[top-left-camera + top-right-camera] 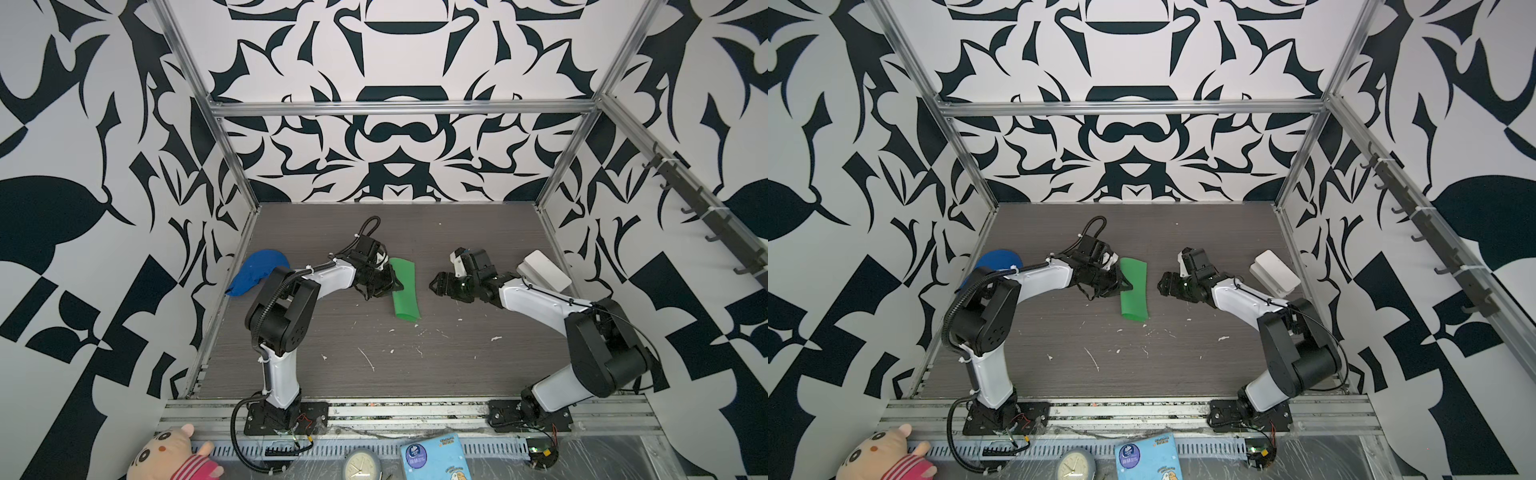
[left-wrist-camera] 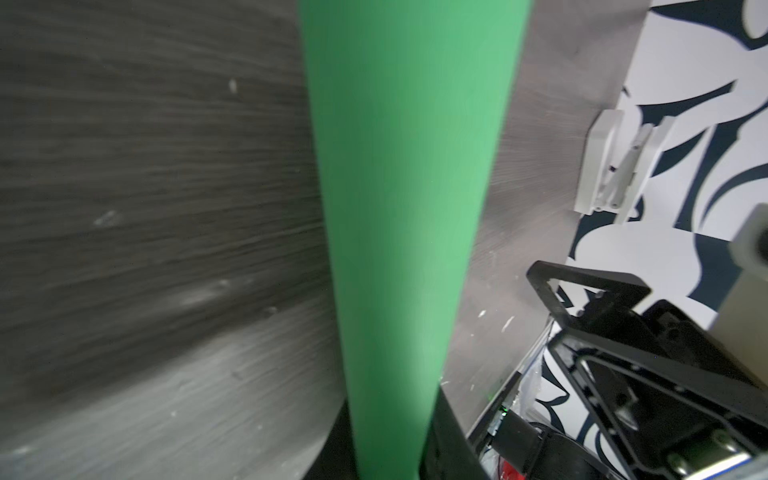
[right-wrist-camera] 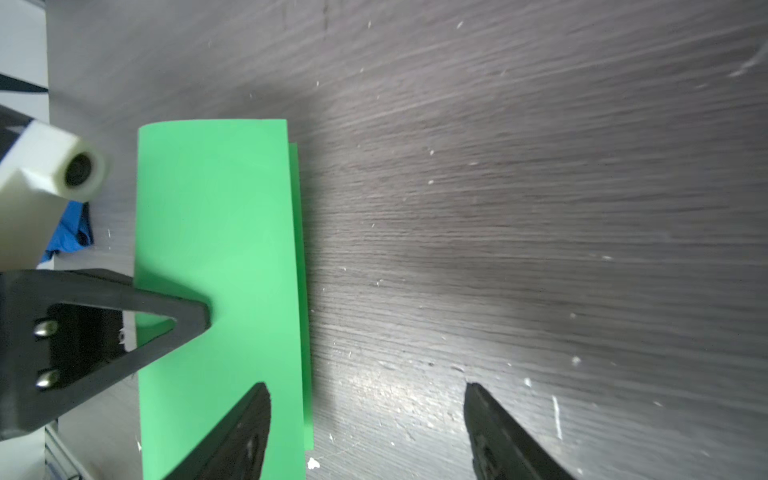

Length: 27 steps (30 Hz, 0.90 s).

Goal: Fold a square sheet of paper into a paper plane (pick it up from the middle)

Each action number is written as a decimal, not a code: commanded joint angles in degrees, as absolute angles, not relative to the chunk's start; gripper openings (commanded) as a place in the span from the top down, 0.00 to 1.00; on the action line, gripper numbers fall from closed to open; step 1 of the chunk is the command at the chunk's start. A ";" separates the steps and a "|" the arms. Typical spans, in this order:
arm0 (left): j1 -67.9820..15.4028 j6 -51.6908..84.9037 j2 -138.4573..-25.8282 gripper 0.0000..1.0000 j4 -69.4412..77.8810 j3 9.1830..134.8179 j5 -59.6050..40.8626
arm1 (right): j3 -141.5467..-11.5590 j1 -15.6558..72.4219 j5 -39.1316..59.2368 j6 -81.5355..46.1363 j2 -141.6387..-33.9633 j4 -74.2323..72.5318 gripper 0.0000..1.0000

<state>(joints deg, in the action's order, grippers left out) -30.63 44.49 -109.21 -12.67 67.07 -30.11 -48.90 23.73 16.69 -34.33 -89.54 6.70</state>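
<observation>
Dark wood-grain desk point(image 1: 374, 365). A thin bright green square sheet of paper point(image 1: 405, 291) lies mid-desk, folded in half, with the layers slightly offset and the fold bulging. The left gripper point(image 1: 397, 286) has its jaws partly open at the fold-side edge. The right gripper point(image 1: 433, 284) has jaws wide apart and empty, just beside the free edges.

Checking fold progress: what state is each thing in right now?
square sheet of paper: folded double, edges slightly offset, on the table.
left gripper: partly open at the sheet's edge.
right gripper: open, empty.
blue cap: lying at the table's left edge.
</observation>
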 commanded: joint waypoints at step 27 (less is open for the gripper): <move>-30.50 39.79 -112.41 0.63 -23.68 70.84 -22.02 | -68.18 30.64 23.08 -32.44 -109.57 7.82 0.69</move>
<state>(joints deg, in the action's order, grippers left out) -30.65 39.55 -112.25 -21.50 70.28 -23.79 -66.06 29.74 21.47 -33.63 -110.41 7.86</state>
